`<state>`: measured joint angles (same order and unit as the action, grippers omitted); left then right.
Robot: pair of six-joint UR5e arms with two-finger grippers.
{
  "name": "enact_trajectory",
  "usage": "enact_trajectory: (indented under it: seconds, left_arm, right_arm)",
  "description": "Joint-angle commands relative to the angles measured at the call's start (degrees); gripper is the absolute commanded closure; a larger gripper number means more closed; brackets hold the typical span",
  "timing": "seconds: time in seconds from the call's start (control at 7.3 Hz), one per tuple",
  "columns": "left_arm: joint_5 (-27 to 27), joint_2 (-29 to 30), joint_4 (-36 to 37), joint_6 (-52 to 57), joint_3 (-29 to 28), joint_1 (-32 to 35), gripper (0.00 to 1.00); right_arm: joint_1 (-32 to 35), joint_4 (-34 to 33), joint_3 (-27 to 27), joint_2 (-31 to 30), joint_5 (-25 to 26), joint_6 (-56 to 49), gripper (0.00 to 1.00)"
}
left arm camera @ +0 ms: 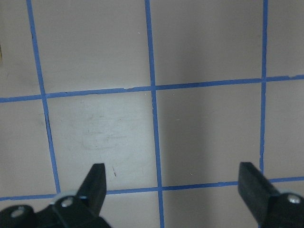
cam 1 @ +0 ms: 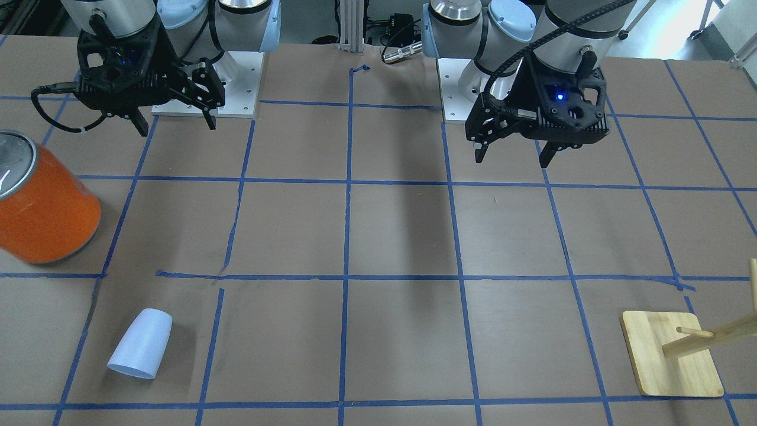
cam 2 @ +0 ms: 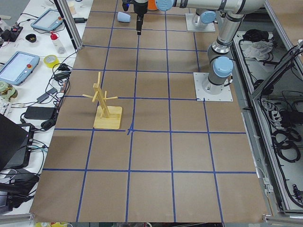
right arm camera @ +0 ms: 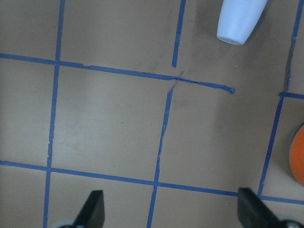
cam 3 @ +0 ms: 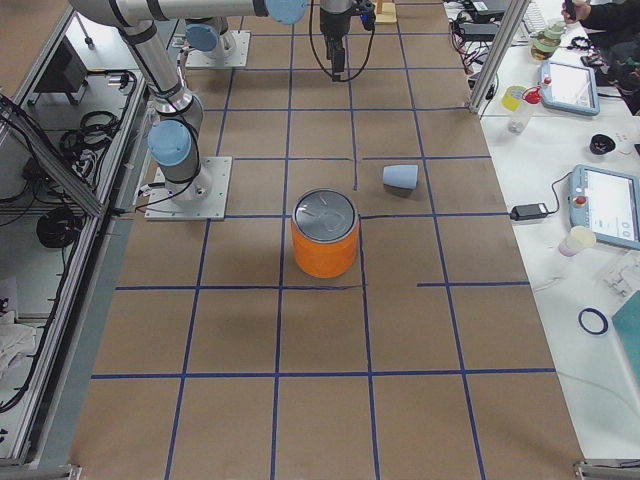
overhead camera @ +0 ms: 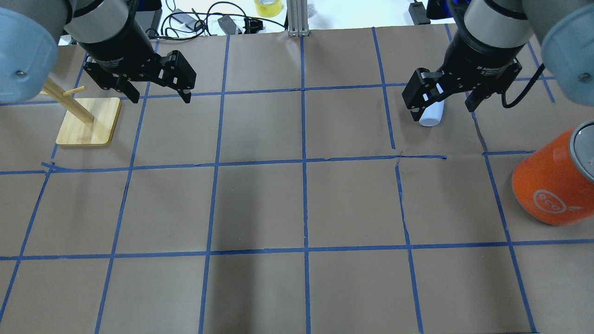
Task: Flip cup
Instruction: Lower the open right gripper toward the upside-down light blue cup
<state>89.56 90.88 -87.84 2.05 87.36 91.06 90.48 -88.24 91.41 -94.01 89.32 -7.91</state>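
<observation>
Lower left, the cup (cam 1: 140,343) lies on its side; above, our right hand (cam 1: 176,124) and left hand (cam 1: 513,157) hang spread, empty.

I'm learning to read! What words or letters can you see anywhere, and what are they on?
"eco": white letters in a circle on the side of the big orange cylindrical can, as best it reads.
White print on the black wrists above the right gripper and the left gripper: too small to read.
The small pale blue plastic cup: no writing shows.
</observation>
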Motion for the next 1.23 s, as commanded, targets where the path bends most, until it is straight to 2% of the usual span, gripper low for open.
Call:
enact_trajectory:
  seconds: [0.0, 1.1]
  left_arm:
    - [0.3, -0.1, 0.0, 0.6, -0.1, 0.0, 0.00]
    - [0.6, -0.2, -0.1, 0.6, -0.1, 0.0, 0.00]
  right_arm:
    - [0.0, -0.1, 0.1, 0.1, 0.0, 0.0, 0.00]
    - [-0.1, 0.1, 0.2, 1.1, 0.2, -0.3, 0.00]
